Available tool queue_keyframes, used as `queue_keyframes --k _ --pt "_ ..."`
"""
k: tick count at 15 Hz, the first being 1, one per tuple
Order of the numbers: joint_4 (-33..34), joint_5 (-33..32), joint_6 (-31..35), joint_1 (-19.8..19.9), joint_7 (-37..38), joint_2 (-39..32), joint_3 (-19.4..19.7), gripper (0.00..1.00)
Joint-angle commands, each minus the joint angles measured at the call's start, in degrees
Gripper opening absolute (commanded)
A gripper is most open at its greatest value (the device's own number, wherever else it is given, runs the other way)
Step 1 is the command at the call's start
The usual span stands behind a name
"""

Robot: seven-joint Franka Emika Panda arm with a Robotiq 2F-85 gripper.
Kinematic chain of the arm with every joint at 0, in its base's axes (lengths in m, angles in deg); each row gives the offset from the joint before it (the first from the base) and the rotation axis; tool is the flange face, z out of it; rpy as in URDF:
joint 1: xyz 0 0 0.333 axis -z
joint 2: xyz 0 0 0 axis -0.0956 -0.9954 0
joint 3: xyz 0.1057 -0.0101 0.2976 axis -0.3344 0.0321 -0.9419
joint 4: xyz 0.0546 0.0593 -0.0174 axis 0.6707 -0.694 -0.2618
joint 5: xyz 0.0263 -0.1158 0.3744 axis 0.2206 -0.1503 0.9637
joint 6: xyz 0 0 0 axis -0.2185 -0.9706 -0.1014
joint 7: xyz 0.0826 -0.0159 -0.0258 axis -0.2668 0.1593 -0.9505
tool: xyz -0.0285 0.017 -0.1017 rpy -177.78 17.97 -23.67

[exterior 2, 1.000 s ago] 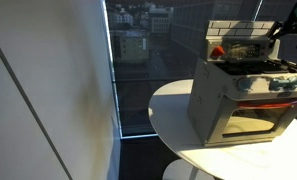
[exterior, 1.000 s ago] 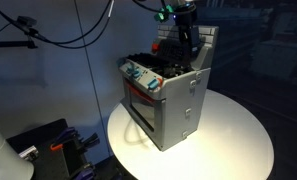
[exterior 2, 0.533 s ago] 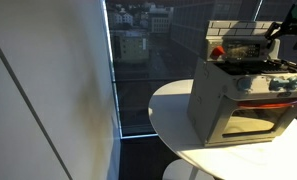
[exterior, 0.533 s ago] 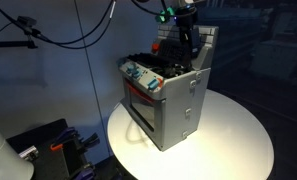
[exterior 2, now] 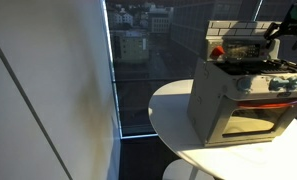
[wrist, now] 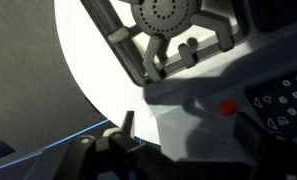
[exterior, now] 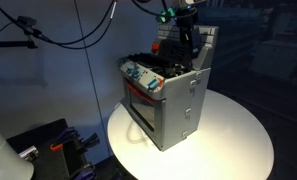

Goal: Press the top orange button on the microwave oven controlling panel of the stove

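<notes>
A grey toy stove (exterior: 176,100) with an oven door stands on a round white table (exterior: 238,135); it shows in both exterior views (exterior 2: 238,90). My gripper (exterior: 185,42) hangs over the stove's rear, close to the upright back panel (exterior: 204,45), and shows at the frame edge in an exterior view (exterior 2: 275,32). In the wrist view an orange-red round button (wrist: 228,107) sits on the grey panel beside a keypad (wrist: 283,105). My gripper (wrist: 138,135) is dark at the bottom and looks open and empty, short of the button.
A burner grate (wrist: 168,20) lies on the stove top. Control knobs (exterior: 140,76) line the stove's front. Cables hang at the back (exterior: 78,30). A dark window (exterior 2: 138,60) and a pale wall (exterior 2: 48,90) stand beside the table (exterior 2: 173,110).
</notes>
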Motion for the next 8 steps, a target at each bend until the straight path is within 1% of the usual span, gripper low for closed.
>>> queue_keyframes --k 1,8 --pt "2.7 1.74 -0.05 -0.75 0.6 -1.81 0.82 1.0" --pt "3.47 3.07 0.17 -0.78 0.44 -2.56 0.83 1.0"
